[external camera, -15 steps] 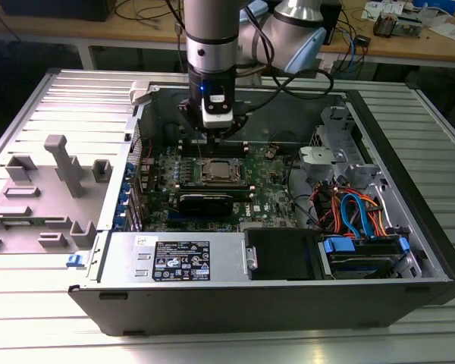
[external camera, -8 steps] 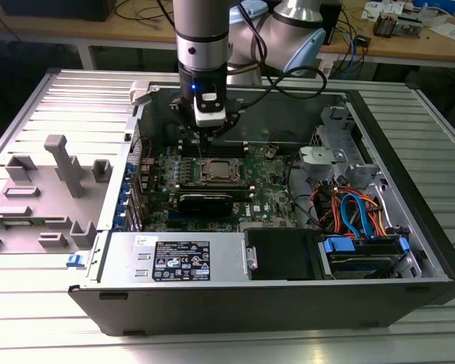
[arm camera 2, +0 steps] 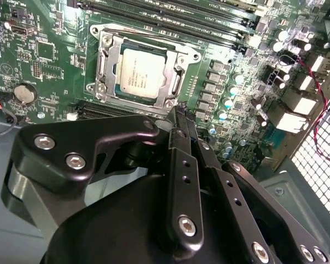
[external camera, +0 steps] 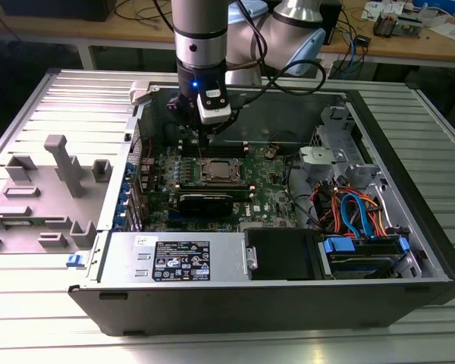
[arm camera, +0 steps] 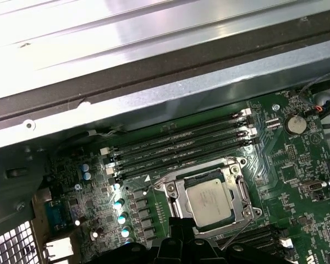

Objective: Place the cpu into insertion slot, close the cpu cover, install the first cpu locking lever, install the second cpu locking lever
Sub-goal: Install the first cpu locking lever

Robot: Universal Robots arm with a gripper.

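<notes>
**Item:** chip (arm camera 2: 138, 74).
**Location:** seated flat in the socket (arm camera: 195, 179) on the green board (arm camera 2: 49, 55), inside the open computer case (external camera: 409, 227).
**Cover** (arm camera 2: 102, 61): lies down around the chip, its window framing the metal top. Whether it is latched cannot be told.
**Gripper** (arm camera 2: 179, 116): fingers drawn together, holding nothing, poised above the socket's left side.
**Risks:**
- A descent off line could strike the chip's top or the memory slots (arm camera 2: 170, 16) nearby.
- A locking lever could slip off the narrow closed tips and spring back, leaving the cover loose.
</notes>
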